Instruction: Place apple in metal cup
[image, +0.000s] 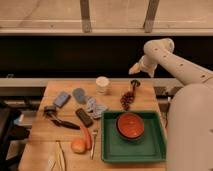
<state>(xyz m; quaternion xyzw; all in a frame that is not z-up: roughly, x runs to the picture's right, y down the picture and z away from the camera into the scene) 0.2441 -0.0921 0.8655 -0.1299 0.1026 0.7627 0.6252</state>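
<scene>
While my gripper (135, 68) hangs near the metal cup (135, 84), open, I should reach the near-edge apple (78, 145), descending clear of the carrot (87, 136) just beside it.

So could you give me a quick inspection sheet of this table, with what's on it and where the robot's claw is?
Surface: wooden table, crowded.
Job's things: apple at front left, beside a carrot; metal cup at back right, far from the apple.
Clutter: white cup, dark reddish bunch, red bowl in green tray, blue-grey pieces, black tool.
Grippers: gripper raised over the back right, just above the metal cup, away from the apple.
Cables: nothing seen.
Surroundings: dark wall band behind the table.
</scene>
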